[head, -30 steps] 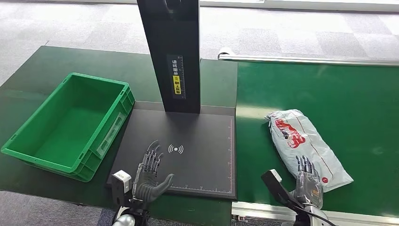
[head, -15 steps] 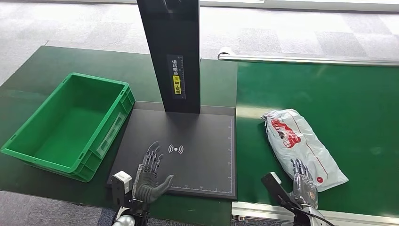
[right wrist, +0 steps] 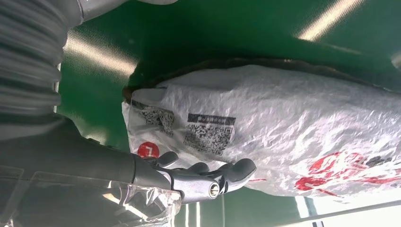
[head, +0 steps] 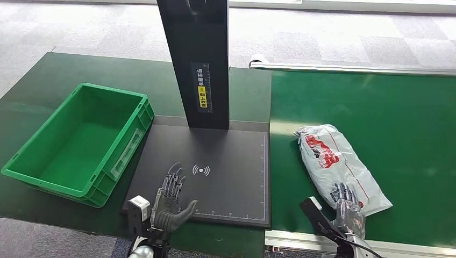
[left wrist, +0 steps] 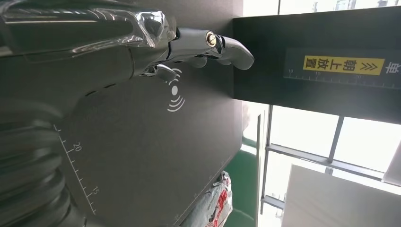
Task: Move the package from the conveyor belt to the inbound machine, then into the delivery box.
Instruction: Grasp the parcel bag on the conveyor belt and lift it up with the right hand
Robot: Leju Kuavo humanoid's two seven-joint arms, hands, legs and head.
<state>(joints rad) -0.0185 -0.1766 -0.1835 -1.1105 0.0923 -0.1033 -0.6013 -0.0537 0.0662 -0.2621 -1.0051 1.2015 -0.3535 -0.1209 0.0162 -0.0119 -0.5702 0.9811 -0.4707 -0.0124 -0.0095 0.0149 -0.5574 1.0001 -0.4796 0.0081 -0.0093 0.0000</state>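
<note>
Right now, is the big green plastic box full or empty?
Empty. The green plastic box shows only its bare green floor; the grey plastic package lies on the green conveyor belt.

Crinkled glossy plastic package, matt black scanner plate

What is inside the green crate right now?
The green crate shows only its bare green floor and walls; nothing lies in it. The package lies on the conveyor belt by the right hand.
</note>
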